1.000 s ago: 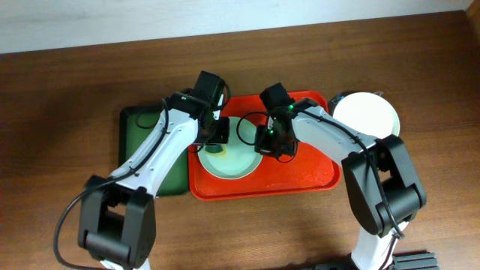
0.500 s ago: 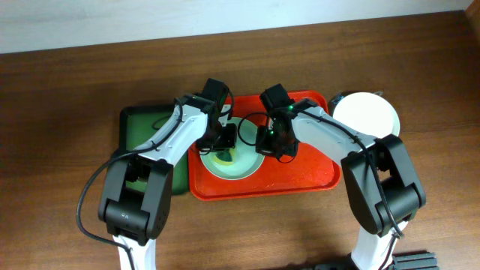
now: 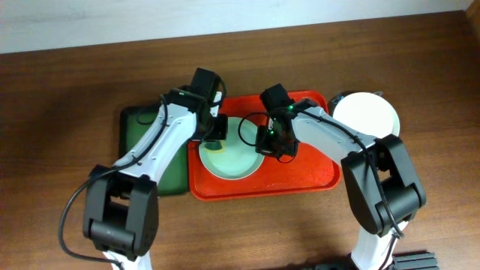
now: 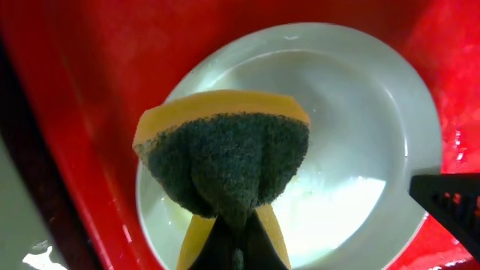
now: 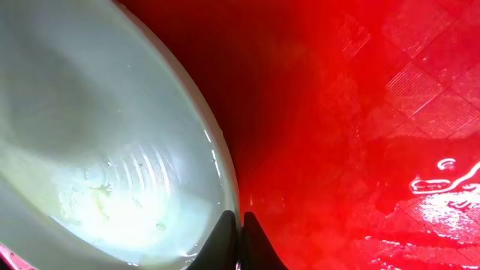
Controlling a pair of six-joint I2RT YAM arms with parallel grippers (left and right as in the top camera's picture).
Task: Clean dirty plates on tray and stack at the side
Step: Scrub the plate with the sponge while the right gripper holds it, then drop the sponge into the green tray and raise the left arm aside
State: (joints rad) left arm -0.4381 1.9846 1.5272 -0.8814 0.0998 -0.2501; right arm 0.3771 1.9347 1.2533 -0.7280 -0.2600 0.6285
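A pale mint plate (image 3: 232, 159) lies on the left part of the red tray (image 3: 300, 176). My left gripper (image 3: 214, 129) is shut on a yellow sponge with a green scouring face (image 4: 225, 154) and holds it over the plate's far-left edge (image 4: 360, 112). My right gripper (image 3: 270, 141) is shut on the plate's right rim (image 5: 217, 161), its fingers (image 5: 240, 229) pinching the edge. The plate is wet, with faint yellowish streaks in its well (image 5: 90, 199). Clean white plates (image 3: 366, 114) sit on the table to the right of the tray.
A dark green tray (image 3: 142, 154) lies against the red tray's left side, under my left arm. The red tray's right half (image 5: 360, 135) is wet and bare. Brown wooden table (image 3: 67, 90) surrounds both trays.
My left gripper with the sponge swept right over the plate's middle, then back toward its far-left edge. The right gripper and the plate have stayed put.
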